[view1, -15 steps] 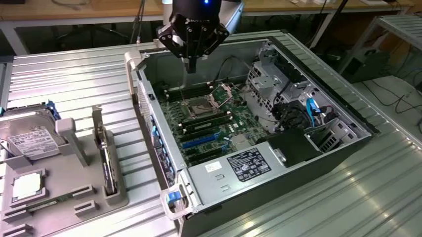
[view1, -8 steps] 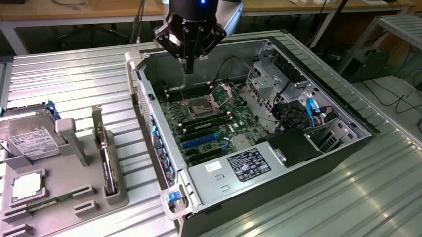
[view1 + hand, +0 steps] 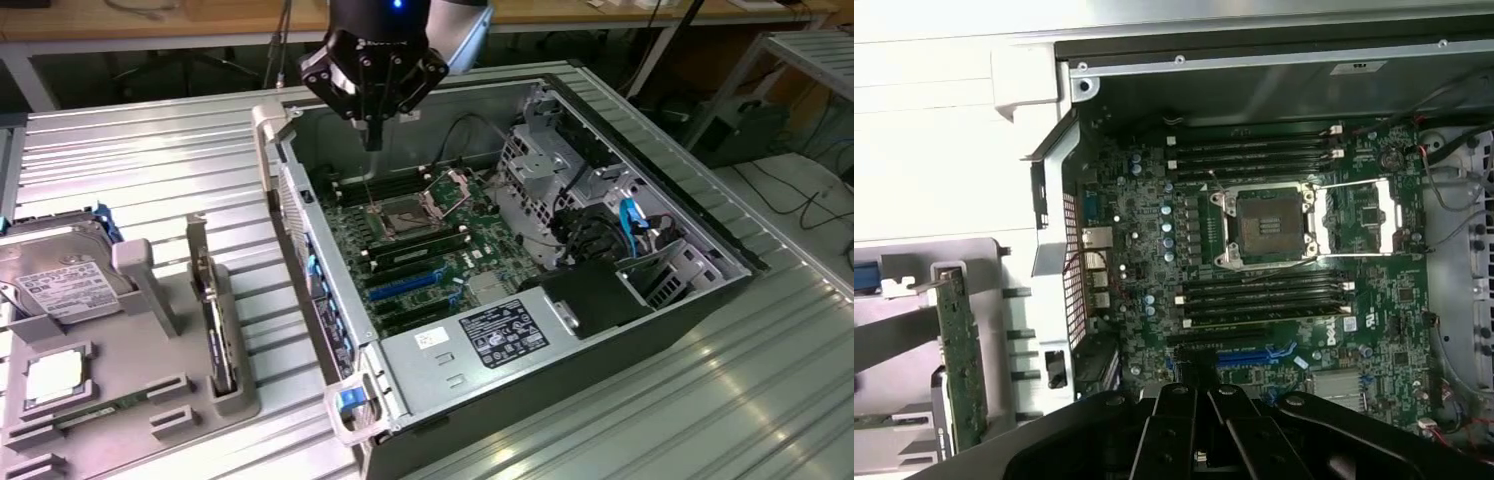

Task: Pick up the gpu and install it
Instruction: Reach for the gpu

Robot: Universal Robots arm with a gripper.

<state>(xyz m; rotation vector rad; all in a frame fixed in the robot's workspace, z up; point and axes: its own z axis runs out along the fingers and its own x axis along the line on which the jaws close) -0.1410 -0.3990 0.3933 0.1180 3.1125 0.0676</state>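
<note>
No step done: the gpu (image 3: pixel 959 350) stands in its holder (image 3: pixel 127 435) while the narrow, empty hand (image 3: pixel 374 140) hovers over the open case (image 3: pixel 561 390).

The gripper (image 3: pixel 375 145) is seen in the upper middle of the exterior view, pointed downward. Its black fingers (image 3: pixel 375 125) are drawn together into one narrow tip, and nothing is held between them. The wrist (image 3: pixel 387 20) above is cut off by the frame's top edge, a blue light (image 3: pixel 395 4) showing on it.
</note>
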